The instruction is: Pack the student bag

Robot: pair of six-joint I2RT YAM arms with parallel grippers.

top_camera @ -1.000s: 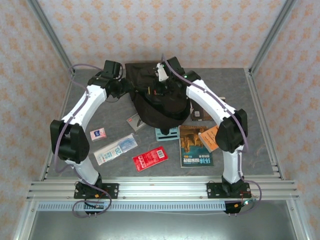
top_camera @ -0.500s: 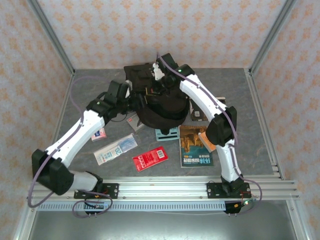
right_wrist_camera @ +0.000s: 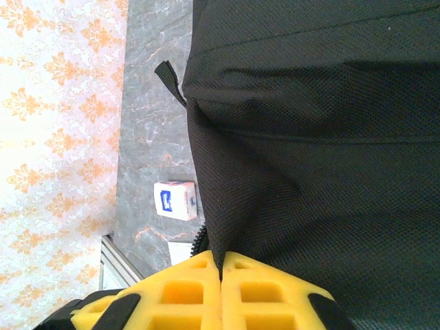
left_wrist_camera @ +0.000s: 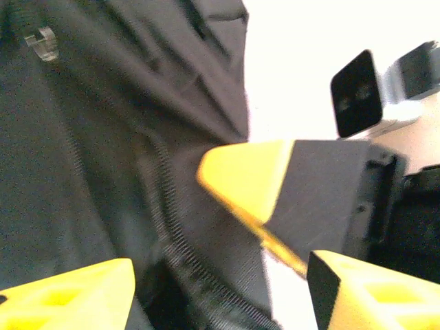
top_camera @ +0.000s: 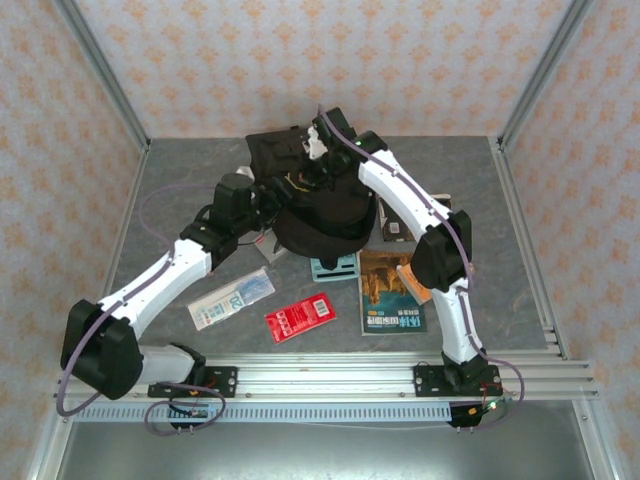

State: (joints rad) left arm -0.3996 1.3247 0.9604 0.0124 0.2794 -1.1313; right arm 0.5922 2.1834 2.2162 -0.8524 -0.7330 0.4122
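The student bag (top_camera: 325, 210), a large black backpack, lies at the middle back of the table. My right gripper (top_camera: 312, 165) reaches over its far top and is shut on a fold of its mesh fabric (right_wrist_camera: 221, 265). My left gripper (top_camera: 266, 198) is at the bag's left side. Its yellow fingertips (left_wrist_camera: 69, 295) stand wide apart, with the bag's zipper edge (left_wrist_camera: 168, 234) between them and not clamped. The right gripper's yellow tip (left_wrist_camera: 247, 179) shows just beyond them, against the bag's fabric (left_wrist_camera: 82, 137).
In front of the bag lie a clear pouch (top_camera: 232, 298), a red packet (top_camera: 300, 318), a teal item (top_camera: 335, 267), a book (top_camera: 390, 295) and an orange item (top_camera: 415, 278). A small white box (right_wrist_camera: 175, 201) sits on the grey table beside the bag.
My left arm has swung from the bag's far left corner down to its near left side, and its jaws have opened wider. The right gripper stays pinched on the bag, shifted slightly left.
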